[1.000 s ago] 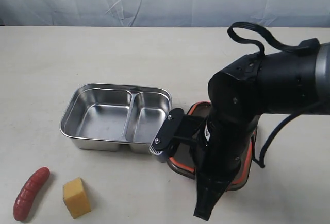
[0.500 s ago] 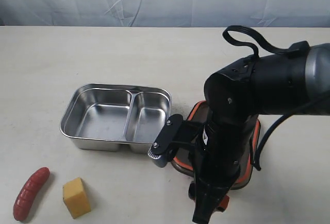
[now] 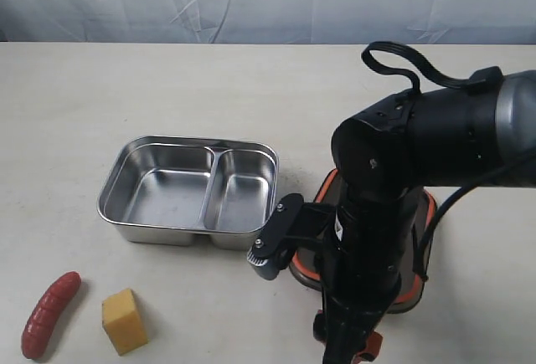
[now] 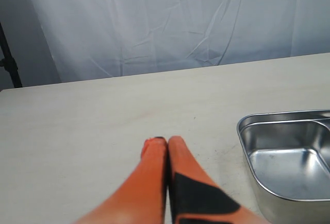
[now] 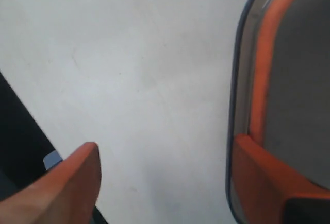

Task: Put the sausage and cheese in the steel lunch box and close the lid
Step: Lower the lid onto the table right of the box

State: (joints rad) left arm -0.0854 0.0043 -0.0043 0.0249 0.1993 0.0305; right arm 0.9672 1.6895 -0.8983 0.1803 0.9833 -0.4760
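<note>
the sausage (image 3: 50,314) and the cheese (image 3: 124,320) lie on the table (image 3: 251,79), side by side but not touching, on the near side of the steel lunch box (image 3: 111,199) and clear of its wall. both compartments of the box are empty, so neither item is loaded yet. the box stands open, with free table on three sides. its fourth side faces the lid (image 5: 296,69).

the lid lies flat on the table just beside the box, with its orange seal showing, which suggests it is seal side up. the right arm covers most of it in the exterior view.

right gripper (image 5: 165,183): jaws apart, nothing clamped. one finger sits over the lid's edge and the other over bare table, so the pair straddles the rim. whether the finger touches the lid cannot be determined.

left gripper (image 4: 167,147): fingers pressed together, empty, held high and nearly level, well away from the box.

clearance, as a judgement: the food has open room all round for a top approach, and the left arm's side is the unobstructed one. the lid's rim close to the box wall leaves little margin there.
</note>
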